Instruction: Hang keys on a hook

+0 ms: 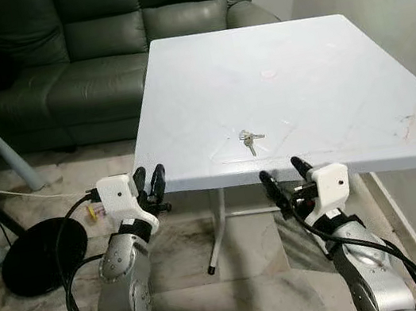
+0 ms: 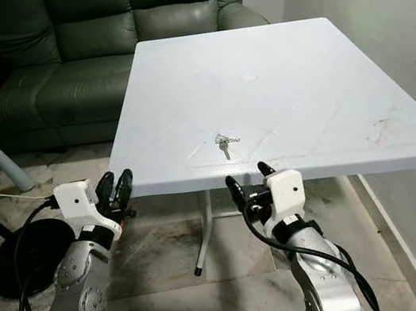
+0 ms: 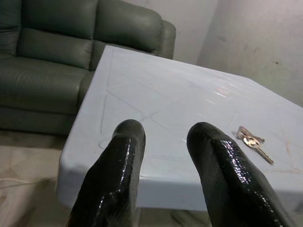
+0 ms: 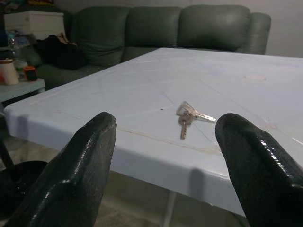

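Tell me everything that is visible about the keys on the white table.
The keys are a small bunch of metal keys, silver with a brassy tone, joined at one end on what looks like a ring and fanned out. They lie flat on the white table, near its front edge, touching only the tabletop. The right gripper is open, just in front of that edge, short of them; nothing holds them.

No text, label, brand, number or sign is showing legibly on anything in these views.
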Controlling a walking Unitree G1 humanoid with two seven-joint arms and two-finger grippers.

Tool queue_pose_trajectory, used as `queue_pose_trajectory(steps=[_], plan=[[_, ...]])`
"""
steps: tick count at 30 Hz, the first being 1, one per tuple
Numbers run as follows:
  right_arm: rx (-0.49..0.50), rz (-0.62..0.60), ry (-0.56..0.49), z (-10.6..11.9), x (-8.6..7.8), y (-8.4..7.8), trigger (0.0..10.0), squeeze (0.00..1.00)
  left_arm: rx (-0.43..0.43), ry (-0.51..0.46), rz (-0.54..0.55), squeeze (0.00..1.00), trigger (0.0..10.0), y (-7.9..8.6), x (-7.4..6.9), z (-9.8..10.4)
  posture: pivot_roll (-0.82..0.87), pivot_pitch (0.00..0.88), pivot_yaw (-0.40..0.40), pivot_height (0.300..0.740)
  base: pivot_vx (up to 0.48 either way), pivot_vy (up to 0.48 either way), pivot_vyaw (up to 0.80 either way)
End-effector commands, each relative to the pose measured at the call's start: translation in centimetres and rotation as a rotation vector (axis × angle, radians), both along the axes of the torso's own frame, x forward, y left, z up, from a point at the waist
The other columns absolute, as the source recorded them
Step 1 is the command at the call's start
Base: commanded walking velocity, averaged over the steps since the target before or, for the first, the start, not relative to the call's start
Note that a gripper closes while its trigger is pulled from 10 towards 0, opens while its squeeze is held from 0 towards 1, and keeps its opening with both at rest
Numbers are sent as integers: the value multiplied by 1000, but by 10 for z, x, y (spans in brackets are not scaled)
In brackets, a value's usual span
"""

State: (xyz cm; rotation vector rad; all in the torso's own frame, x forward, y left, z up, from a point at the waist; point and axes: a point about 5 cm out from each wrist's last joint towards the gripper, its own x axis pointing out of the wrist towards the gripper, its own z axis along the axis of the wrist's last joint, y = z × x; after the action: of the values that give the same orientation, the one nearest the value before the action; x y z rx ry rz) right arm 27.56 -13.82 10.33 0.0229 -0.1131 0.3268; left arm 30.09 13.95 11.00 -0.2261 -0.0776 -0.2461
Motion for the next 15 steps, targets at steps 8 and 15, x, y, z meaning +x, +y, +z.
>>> queue_pose_trajectory(steps=[8,15], plan=[[-29,2,-1,6,0,-3,10000,0,9,-2,-33,0,10000,0,-5,6,129,17,-32,740,412,0,0],[-37,9,0,6,0,-3,10000,0,2,6,-37,0,10000,0,-7,6,131,21,-32,740,472,0,0]])
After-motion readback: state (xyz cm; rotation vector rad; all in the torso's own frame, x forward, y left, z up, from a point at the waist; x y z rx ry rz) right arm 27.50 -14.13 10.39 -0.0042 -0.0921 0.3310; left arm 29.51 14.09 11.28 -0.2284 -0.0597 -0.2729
